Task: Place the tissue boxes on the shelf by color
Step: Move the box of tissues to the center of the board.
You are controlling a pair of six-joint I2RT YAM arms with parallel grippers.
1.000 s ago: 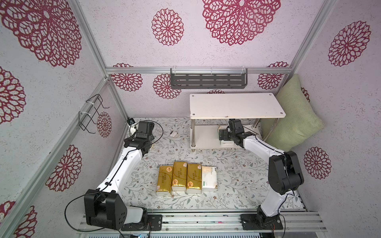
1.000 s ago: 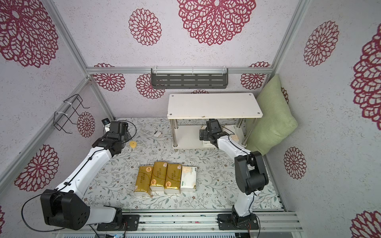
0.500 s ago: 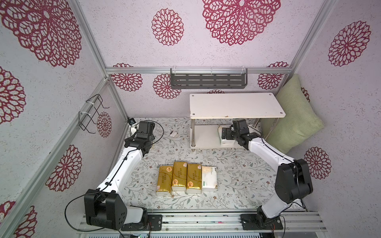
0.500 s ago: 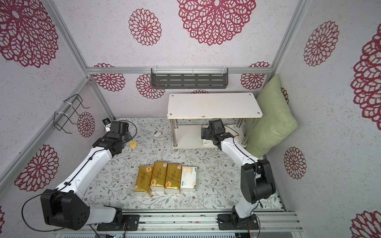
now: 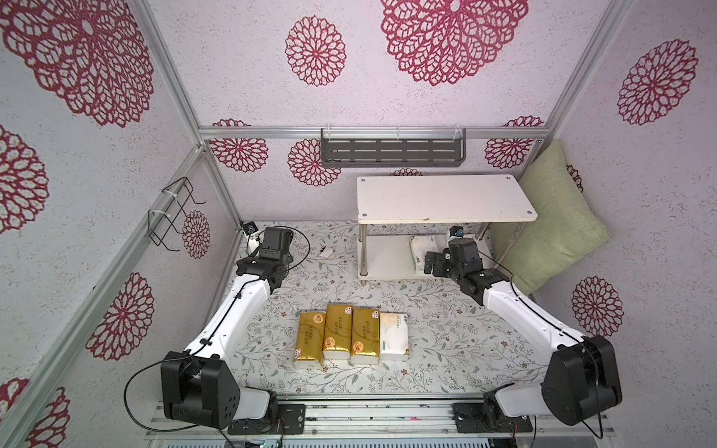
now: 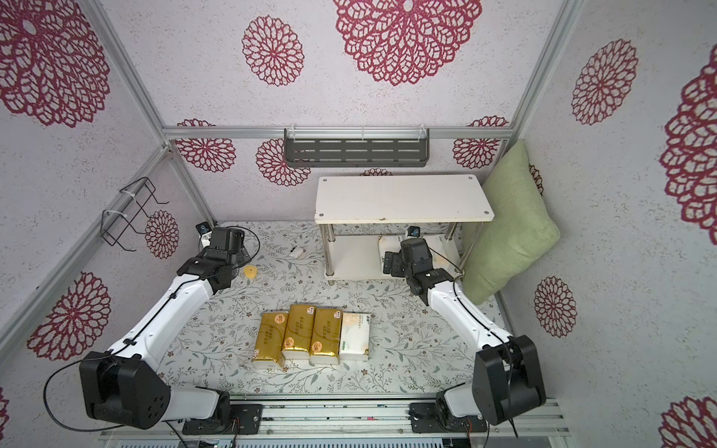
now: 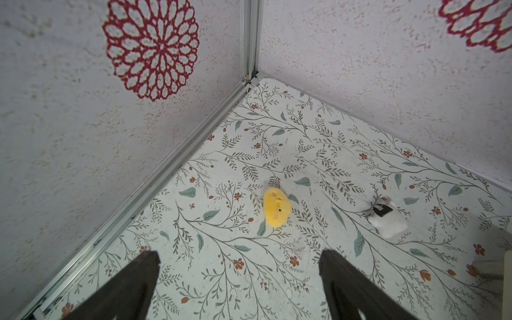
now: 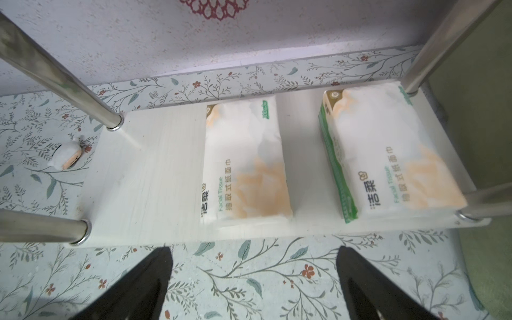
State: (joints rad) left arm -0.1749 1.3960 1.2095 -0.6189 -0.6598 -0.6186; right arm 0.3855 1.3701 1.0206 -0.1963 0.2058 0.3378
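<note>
green pillow point(image 5: 558, 229) | grey wall rack point(image 5: 392, 149) | wire rack point(image 5: 170, 215) | yellow toy point(image 7: 277, 207)

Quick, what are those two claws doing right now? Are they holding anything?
Left gripper: open, holding nothing.
Right gripper: open, holding nothing.

Both top views look steeply down from high in front. The left wrist camera faces a wall corner point(image 7: 250, 79); the right wrist camera is near the shelf point(image 8: 155, 171), seen from above too.
</note>
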